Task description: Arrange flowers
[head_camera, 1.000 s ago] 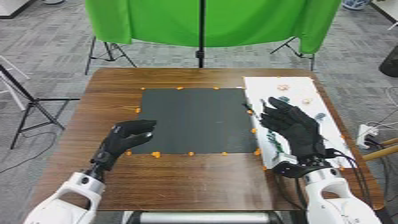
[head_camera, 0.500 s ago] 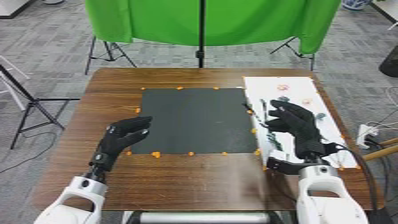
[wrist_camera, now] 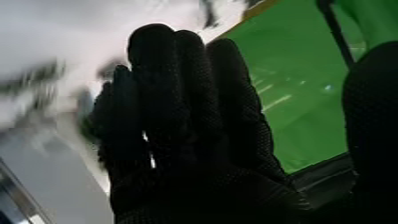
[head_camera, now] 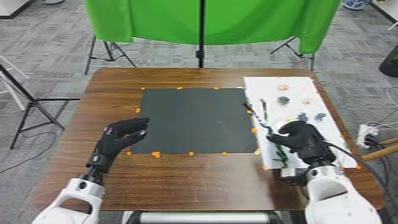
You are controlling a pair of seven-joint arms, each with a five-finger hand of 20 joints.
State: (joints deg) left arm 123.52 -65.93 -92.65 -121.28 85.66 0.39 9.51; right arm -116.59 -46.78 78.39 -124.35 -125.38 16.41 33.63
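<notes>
Over the lower part of the white sheet [head_camera: 259, 86], my right hand [head_camera: 306, 142] stands partly closed, beside a green stem [head_camera: 282, 156]. In the right wrist view, the glove of that hand [wrist_camera: 191, 135] has bent fingers; blurred green and white shapes lie behind it. Above the hand in the head view are a pinkish flower head [head_camera: 283, 87], a pale one [head_camera: 306, 101] and several blue-grey ones [head_camera: 283, 100]. Dark stems [head_camera: 263, 107] lie along the sheet's left edge. My left hand [head_camera: 117, 139] is partly closed at the lower left corner of the dark mat [head_camera: 195, 120].
Orange dots [head_camera: 156, 155] mark the borders of the mat and sheet on the wooden table [head_camera: 195, 180]. A green cloth [head_camera: 160, 22] on a black stand hangs beyond the table's far edge. Cables run beside the right arm.
My right hand has come down and back toward the near edge, uncovering blue-grey flower heads that it hid before. My left hand has shifted slightly left and up from its earliest position.
</notes>
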